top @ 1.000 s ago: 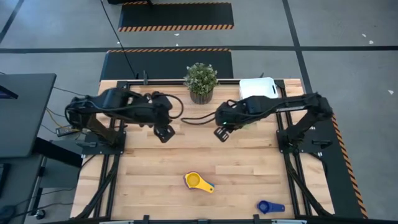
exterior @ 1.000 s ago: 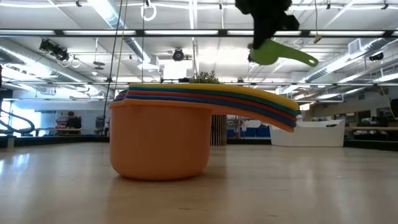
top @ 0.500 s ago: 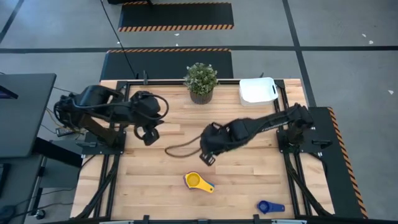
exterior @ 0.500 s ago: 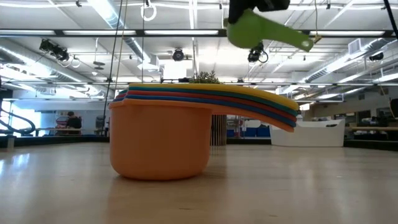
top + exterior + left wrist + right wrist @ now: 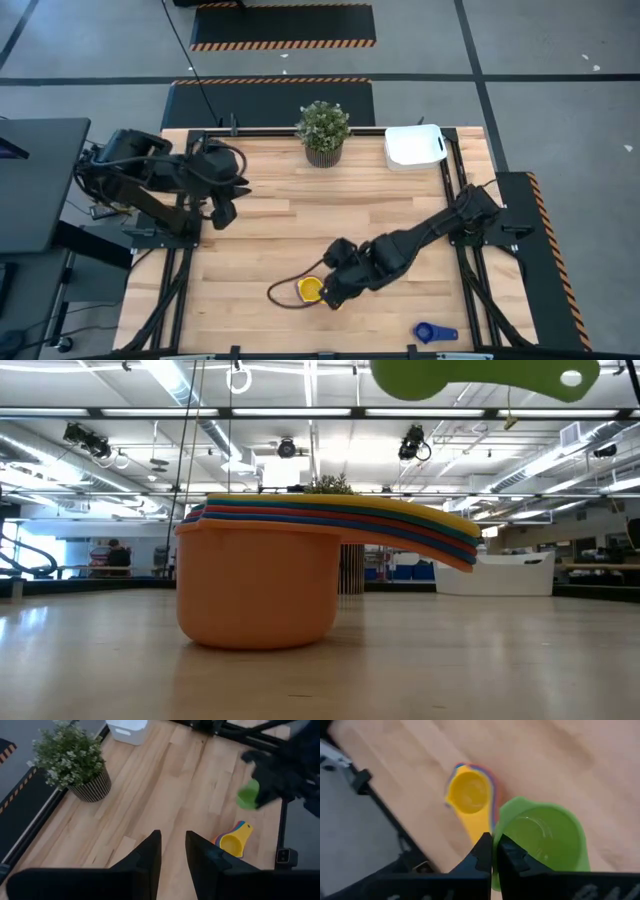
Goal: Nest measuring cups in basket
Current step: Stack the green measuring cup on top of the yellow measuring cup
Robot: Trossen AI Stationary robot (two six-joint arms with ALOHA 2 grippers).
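A stack of nested measuring cups, orange at the bottom and yellow on top [image 5: 311, 289], stands on the table near the front middle; it also shows in the low view [image 5: 260, 585] and the right wrist view [image 5: 469, 794]. My right gripper [image 5: 333, 288] is shut on a green cup [image 5: 542, 842], which hangs just beside and above the stack [image 5: 470, 375]. A blue cup [image 5: 432, 332] lies at the front right. The white basket [image 5: 414, 145] stands at the far right. My left gripper [image 5: 222, 212] is open and empty at the left. My right gripper pinches the green cup's wall at the rim [image 5: 503, 827] between its two fingers, coming from above. The cup is lifted clear of the table, its open side up, its handle [image 5: 560, 377] sticking out level.
A potted plant [image 5: 323, 130] stands at the far middle, next to the basket. A dark cable loop [image 5: 283, 295] sticks out from my right gripper above the table. Bare wood [image 5: 270, 240] lies between the two arms.
My right gripper has carried the green cup from the far side by the basket toward the table's near edge and left, and now holds it by the stack. My left gripper has drawn back toward the table's left edge.
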